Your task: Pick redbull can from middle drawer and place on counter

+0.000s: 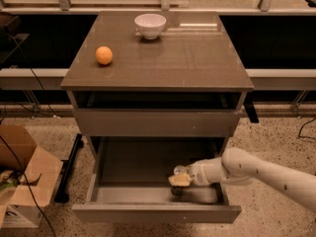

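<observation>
On the floor at far left sits a brown cardboard box (24, 177). Right of it, the glossy grey-brown cabinet-top surface (197, 63) carries a round orange fruit (103, 55) at its left and a white bowl (150, 25) near its far edge. Below, the wide grey-brown middle drawer (153, 213) stands open. Near its front right corner sits the slim silver-topped redbull can (179, 171). The robot's pale hand (180, 179) is right against it, reaching in from the right. Whether the hand is clenched on the can I cannot tell. By my judgement the task is at an early stage: lifting the can out and setting it on the surface remain.
</observation>
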`<state>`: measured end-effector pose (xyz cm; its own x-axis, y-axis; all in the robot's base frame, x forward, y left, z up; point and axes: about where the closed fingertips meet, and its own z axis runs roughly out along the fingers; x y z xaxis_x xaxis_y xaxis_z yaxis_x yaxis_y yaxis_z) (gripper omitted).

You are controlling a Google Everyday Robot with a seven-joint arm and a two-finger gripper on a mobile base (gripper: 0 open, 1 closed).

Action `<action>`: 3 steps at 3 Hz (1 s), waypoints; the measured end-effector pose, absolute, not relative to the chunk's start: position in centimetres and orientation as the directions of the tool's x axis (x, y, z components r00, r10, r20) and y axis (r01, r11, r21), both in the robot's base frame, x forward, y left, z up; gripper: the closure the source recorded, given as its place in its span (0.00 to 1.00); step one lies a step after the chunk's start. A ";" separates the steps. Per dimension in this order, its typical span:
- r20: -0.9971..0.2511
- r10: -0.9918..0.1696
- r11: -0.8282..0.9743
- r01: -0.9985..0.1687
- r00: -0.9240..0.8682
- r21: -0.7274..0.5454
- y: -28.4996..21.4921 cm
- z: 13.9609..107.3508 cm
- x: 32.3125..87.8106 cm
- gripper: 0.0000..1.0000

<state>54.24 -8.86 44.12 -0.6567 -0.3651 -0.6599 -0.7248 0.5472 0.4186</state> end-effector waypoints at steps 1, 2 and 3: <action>-0.675 -0.398 0.535 -0.755 -0.621 0.379 -10.7 50.3 56.2 0.96; -0.737 -0.420 0.496 -0.814 -0.530 0.302 -13.6 60.7 57.9 1.00; -0.794 -0.427 0.460 -0.860 -0.433 0.222 -16.9 71.7 58.4 1.00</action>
